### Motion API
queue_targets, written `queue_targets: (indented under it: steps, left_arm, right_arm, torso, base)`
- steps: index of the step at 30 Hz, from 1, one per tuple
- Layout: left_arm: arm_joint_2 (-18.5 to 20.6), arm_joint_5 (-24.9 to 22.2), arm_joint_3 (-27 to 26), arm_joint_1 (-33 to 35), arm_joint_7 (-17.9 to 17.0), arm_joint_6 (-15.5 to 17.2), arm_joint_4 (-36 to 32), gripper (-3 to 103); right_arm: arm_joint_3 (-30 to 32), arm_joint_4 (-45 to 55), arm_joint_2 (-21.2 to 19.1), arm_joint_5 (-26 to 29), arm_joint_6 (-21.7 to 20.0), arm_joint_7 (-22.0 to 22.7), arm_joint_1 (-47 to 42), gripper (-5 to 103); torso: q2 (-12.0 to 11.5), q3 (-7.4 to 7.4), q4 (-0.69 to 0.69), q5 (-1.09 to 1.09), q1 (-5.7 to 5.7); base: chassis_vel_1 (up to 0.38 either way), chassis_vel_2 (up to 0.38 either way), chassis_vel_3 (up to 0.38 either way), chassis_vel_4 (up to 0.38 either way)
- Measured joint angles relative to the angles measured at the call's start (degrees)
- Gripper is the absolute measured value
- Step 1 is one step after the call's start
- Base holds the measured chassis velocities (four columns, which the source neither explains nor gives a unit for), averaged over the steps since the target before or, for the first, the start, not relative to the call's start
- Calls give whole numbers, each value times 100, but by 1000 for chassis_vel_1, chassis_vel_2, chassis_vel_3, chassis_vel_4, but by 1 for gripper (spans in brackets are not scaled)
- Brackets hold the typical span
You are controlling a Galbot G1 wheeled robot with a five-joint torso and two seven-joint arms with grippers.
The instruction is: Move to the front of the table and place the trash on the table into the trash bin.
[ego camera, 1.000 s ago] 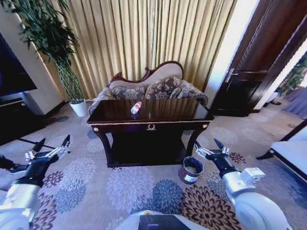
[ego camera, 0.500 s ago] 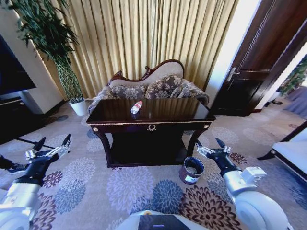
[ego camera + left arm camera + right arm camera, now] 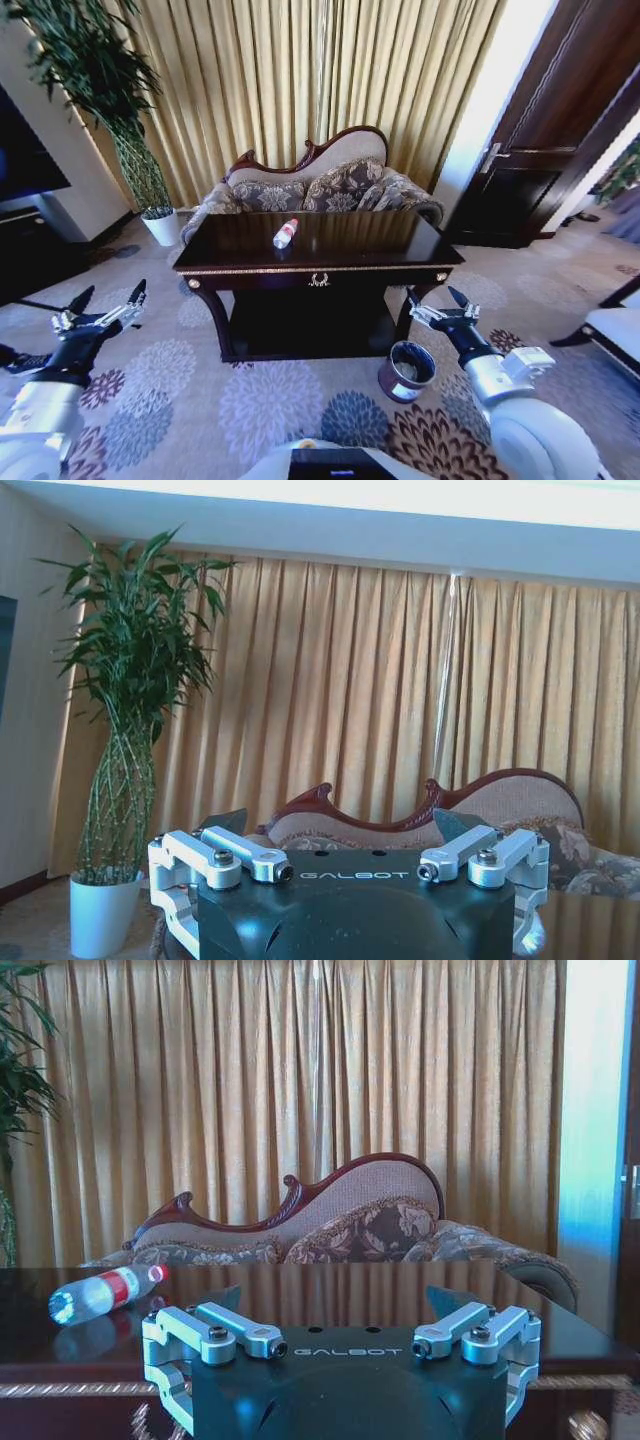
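Nothing is binned yet: the clear plastic bottle with red cap (image 3: 285, 234) lies on the dark glossy wooden table (image 3: 380, 240) at twelve o'clock. The dark round bin (image 3: 407, 370) waits at four o'clock. The left gripper (image 3: 103, 306) and right gripper (image 3: 436, 303) are spread, empty.

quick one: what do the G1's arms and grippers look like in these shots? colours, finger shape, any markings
Both arms are glossy white rounded shells that narrow to black wrist sections. The left gripper and right gripper each carry two dark pointed fingers on silver metal linkage bars. In the wrist views the gripper base is a dark block with GALBOT lettered in white, flanked by silver links with round bolts. No loose cables visible.
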Motion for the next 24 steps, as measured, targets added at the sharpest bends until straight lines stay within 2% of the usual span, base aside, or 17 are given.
queue_targets:
  steps: [9, 24]
  left_arm:
    - [-15, -2, 2, 2, 0, -13, 1, 100]
    - [-7, -6, -23, 8, 0, -14, -50, 100]
  right_arm:
    - [-30, -1, -15, 0, 60, -2, 13, 100]
    - [-35, -1, -6, 7, -1, -30, 34, 100]
  torso:
    - [-5, 4, 0, 1, 12]
    - [-1, 1, 0, 2, 0]
  base:
    - [-186, 184, 195, -163]
    - [17, -15, -16, 18]
